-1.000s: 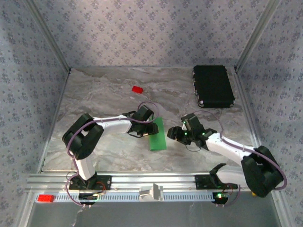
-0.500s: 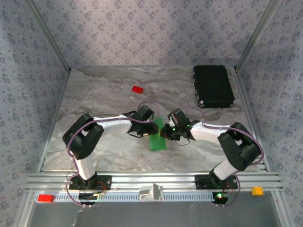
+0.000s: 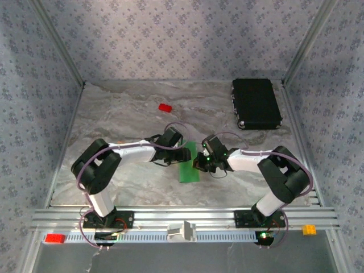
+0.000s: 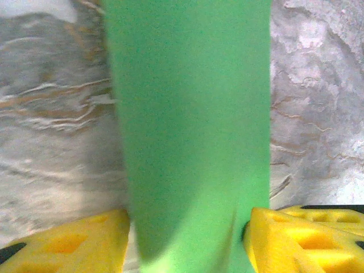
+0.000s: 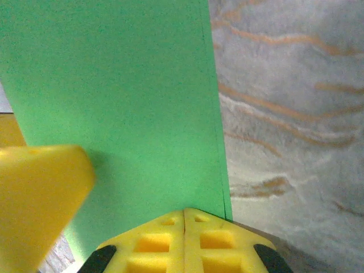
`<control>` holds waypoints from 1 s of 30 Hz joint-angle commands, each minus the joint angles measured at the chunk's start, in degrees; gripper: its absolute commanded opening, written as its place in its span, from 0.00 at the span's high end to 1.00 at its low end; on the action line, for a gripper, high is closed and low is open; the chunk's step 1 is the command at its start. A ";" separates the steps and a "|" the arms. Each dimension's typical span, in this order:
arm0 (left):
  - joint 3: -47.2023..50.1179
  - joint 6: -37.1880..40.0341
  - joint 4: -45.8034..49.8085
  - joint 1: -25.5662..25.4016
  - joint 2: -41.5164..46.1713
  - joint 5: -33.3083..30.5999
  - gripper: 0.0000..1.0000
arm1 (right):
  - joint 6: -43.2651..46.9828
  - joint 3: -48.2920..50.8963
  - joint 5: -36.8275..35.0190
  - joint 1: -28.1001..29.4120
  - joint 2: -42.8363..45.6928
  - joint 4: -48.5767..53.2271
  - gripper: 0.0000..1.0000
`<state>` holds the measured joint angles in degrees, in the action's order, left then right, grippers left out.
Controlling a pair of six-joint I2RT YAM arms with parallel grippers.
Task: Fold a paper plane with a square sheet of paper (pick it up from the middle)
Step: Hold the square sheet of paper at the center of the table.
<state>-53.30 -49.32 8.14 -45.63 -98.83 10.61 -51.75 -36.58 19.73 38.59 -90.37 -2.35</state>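
Note:
The square sheet of paper [image 3: 189,169] is bright green and lies folded into a long narrow strip on the marble table, not in the shape of a paper plane. My left gripper [image 3: 186,154] is at its far end, open. In the left wrist view the yellow fingers [image 4: 74,242] straddle the strip [image 4: 190,114], one on each side. My right gripper [image 3: 201,162] comes in from the right, shut. Its joined tips [image 5: 183,219] rest on the paper's [image 5: 114,85] edge with nothing green in the seam. The left gripper's finger [image 5: 40,187] shows beside them.
A small red block [image 3: 165,107] lies at the back left. A black rectangular case [image 3: 256,103] sits at the back right. Patterned walls close three sides. The aluminium rail [image 3: 182,219] runs along the near edge, with an orange block [image 3: 309,229] at its right.
The right arm swung left to the paper and its jaws closed. The left jaws widened around the strip. The paper stayed in place.

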 commanded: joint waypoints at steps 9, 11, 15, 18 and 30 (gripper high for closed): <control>5.03 1.31 -3.25 1.16 5.49 1.02 0.42 | -3.17 2.37 -2.24 0.75 -0.51 4.52 0.94; 5.22 1.33 -4.42 1.24 5.06 2.15 0.42 | -3.36 2.39 -2.23 0.70 -0.62 4.46 0.94; 5.10 1.68 -3.84 1.22 3.76 2.10 0.44 | -3.62 2.30 -2.23 0.75 -0.75 4.37 0.94; 5.49 1.60 -5.07 1.21 3.05 3.07 0.46 | -3.68 2.45 -2.24 0.70 -0.73 4.38 0.94; 5.51 1.42 -5.06 1.09 -0.26 2.63 0.55 | -4.11 2.13 -1.03 0.74 -0.86 2.35 0.94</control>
<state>-48.47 -48.45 3.11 -44.47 -97.12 13.28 -54.94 -35.88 19.35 38.89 -89.78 -2.76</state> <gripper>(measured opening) 0.453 0.064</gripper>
